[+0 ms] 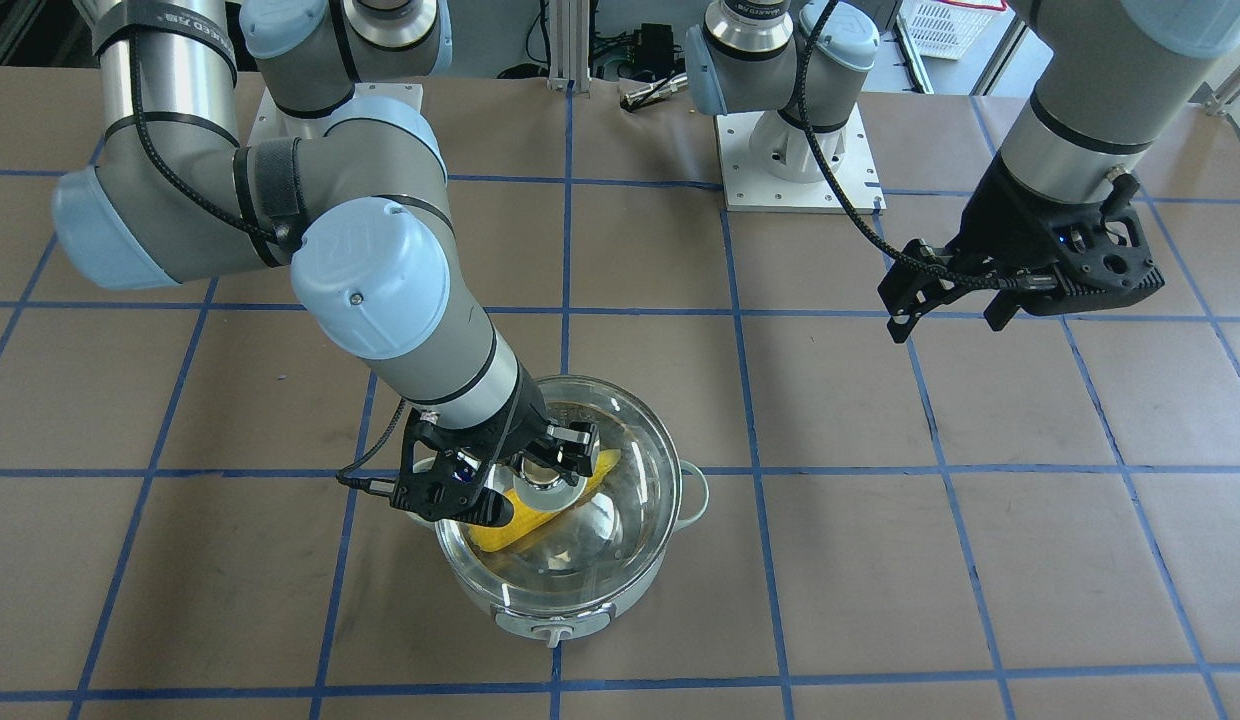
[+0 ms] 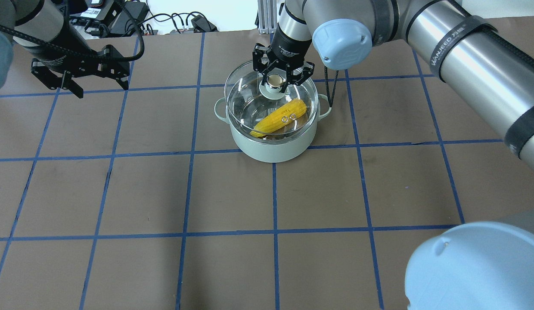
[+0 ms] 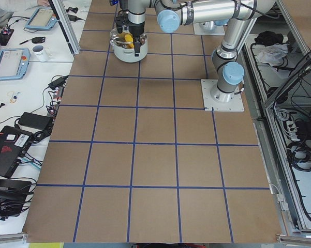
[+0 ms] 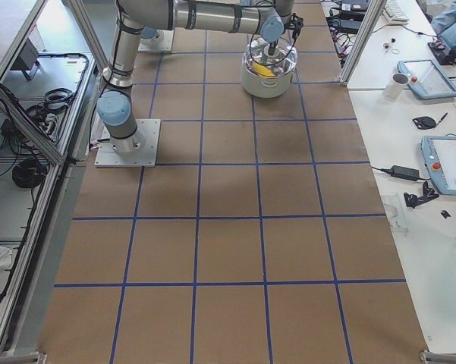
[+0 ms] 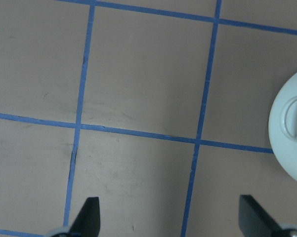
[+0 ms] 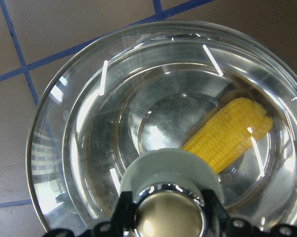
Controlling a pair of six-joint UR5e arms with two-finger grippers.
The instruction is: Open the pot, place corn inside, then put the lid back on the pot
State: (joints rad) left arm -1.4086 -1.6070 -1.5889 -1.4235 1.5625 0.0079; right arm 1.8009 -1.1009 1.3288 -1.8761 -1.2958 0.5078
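While above taped table (image 1: 980, 450) (desks (image 3: 20, 77) beside): left fingers (image 5: 86, 216) wide, right fingers (image 1: 578, 447) around lid (image 6: 89, 123).

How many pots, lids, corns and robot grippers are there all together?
pot: 1
lid: 1
corn: 1
grippers: 2, the left gripper and the right gripper
Total: 5
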